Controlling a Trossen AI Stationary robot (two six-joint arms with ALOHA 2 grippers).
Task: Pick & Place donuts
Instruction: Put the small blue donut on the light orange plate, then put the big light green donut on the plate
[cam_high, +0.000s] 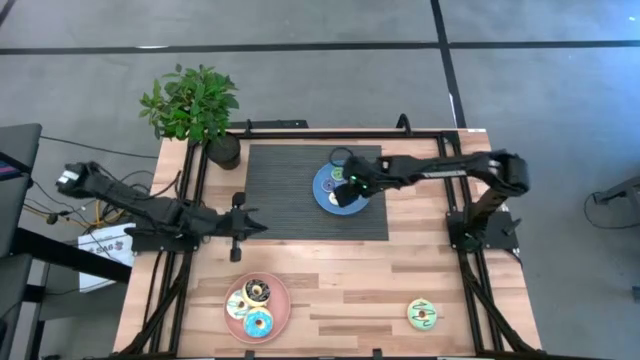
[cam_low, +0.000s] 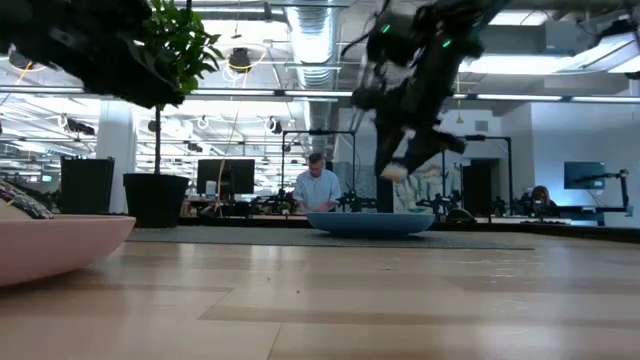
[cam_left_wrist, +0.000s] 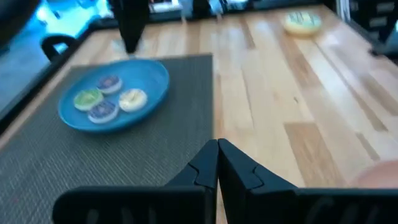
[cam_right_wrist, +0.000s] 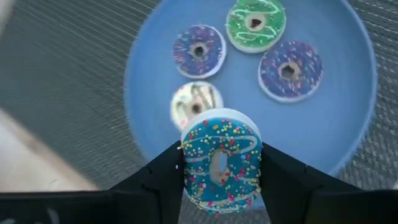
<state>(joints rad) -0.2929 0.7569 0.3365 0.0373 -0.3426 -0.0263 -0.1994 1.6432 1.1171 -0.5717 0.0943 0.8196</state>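
My right gripper (cam_right_wrist: 221, 163) hangs over the blue plate (cam_high: 322, 190) on the dark mat, shut on a small teal sprinkled donut (cam_right_wrist: 221, 165). Several small donuts lie flat on that plate: green (cam_right_wrist: 255, 22), two purple (cam_right_wrist: 199, 50) (cam_right_wrist: 290, 70), and cream (cam_right_wrist: 196, 99). The pink plate (cam_high: 282, 305) near the table's near edge carries a dark brown donut (cam_high: 258, 290), a blue one (cam_high: 258, 323) and a pale one (cam_high: 237, 305). A large green donut (cam_high: 424, 314) lies on the bare wood. My left gripper (cam_left_wrist: 217, 168) waits shut by the mat's left edge. My right gripper pinches the teal donut between its two fingers, one finger (cam_right_wrist: 165, 171) on each opposite side of the ring's outer rim (cam_right_wrist: 186, 165). The fingers come from above, pointing down. The donut is lifted clear above the blue plate (cam_low: 370, 222), its iced face toward the wrist camera.
A potted plant (cam_high: 195, 105) stands at the mat's far left corner. Black frame rails (cam_high: 180, 190) run along the table's left and right sides. Bare wood lies between the pink plate and the green donut. A person (cam_low: 318, 188) sits in the room beyond the table.
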